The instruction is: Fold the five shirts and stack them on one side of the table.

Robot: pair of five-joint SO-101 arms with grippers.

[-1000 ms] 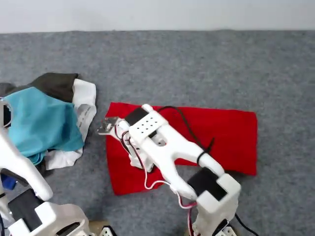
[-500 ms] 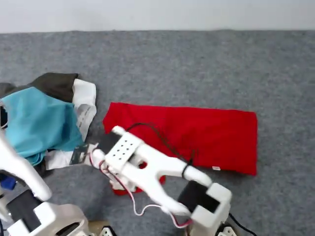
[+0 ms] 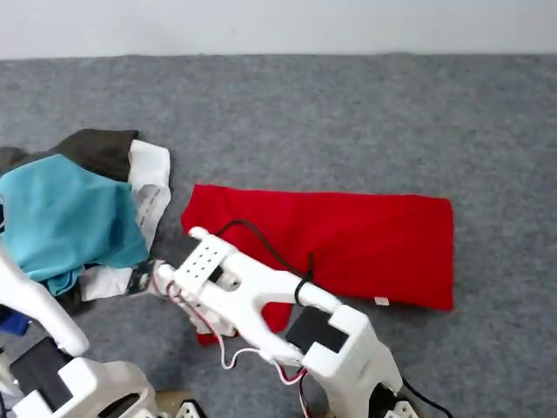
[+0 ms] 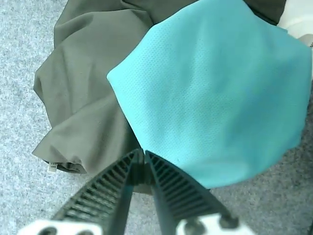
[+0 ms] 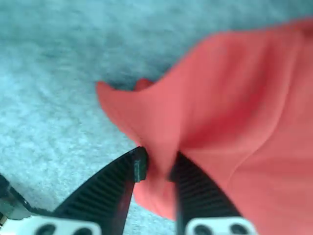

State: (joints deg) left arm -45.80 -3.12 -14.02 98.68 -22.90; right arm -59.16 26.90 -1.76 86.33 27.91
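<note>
Red shirt flat, long strip, centre-right of high view on grey felt table | R gripper pinching its lower-left edge, cloth bunched betw. fingers | L gripper pressed together over teal shirt + olive shirt | pile at left edge w/ white shirt

The right arm was white, with a perforated wrist plate, black and red cables, and ribbed black tool fingers.
</note>
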